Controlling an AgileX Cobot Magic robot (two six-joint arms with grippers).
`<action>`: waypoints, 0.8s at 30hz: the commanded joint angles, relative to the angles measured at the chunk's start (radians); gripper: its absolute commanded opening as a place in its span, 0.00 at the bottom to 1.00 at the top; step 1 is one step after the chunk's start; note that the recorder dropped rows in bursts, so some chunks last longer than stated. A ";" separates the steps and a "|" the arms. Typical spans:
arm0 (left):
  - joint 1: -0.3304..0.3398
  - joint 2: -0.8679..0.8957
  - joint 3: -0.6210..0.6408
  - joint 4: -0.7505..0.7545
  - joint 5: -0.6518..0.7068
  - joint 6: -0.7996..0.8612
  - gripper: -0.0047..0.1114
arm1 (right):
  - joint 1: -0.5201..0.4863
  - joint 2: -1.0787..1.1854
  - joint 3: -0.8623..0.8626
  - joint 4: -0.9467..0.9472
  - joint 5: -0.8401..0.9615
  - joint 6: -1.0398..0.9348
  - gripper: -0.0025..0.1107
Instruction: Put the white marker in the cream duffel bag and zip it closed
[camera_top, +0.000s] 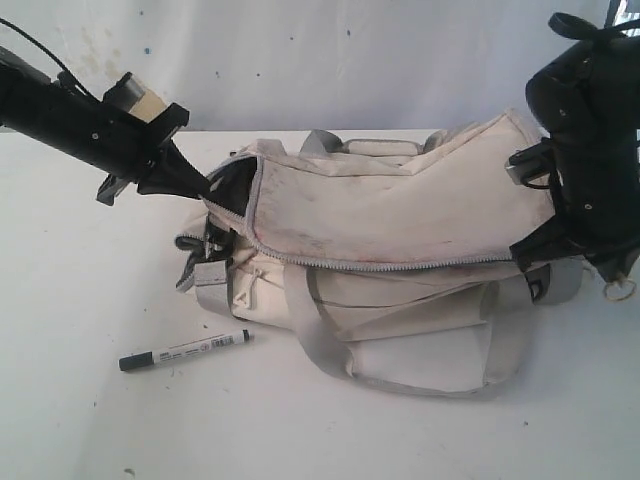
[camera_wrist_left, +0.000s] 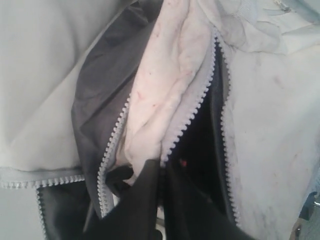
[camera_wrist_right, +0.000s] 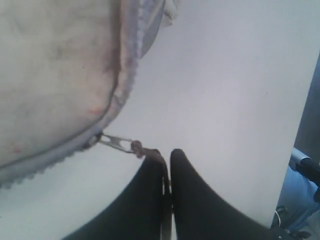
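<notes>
The left gripper (camera_wrist_left: 161, 167) is pinching the zipper edge of the cream duffel bag (camera_top: 400, 210) at its left end, fingers clamped tight on the fabric. The white marker (camera_top: 185, 351) is lying on the table (camera_top: 80, 400) just in front of the bag, outside it. At the right end, the right gripper (camera_wrist_right: 167, 156) is gripping the zipper pull (camera_wrist_right: 117, 142), fingers closed. Judging by this, pulling both ends taut is what matters, so the mouth is gaping for the marker.

Big white table (camera_top: 90, 420), flat and plain. Behind it a pale wall (camera_top: 330, 60), dotted with tiny dark marks, plus one yellowish smudge (camera_top: 95, 48) up near the left side. Soft, even light all over, with only faint grey shadows on the table.
</notes>
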 joint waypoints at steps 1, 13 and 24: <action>0.008 -0.004 -0.001 0.000 0.007 0.078 0.04 | -0.012 -0.003 0.005 0.049 -0.004 -0.029 0.25; 0.008 -0.004 -0.001 0.002 -0.022 0.111 0.49 | -0.010 -0.056 -0.006 0.373 -0.079 -0.234 0.52; 0.008 -0.075 -0.001 0.192 -0.022 -0.027 0.69 | -0.006 -0.118 -0.032 0.775 -0.159 -0.499 0.52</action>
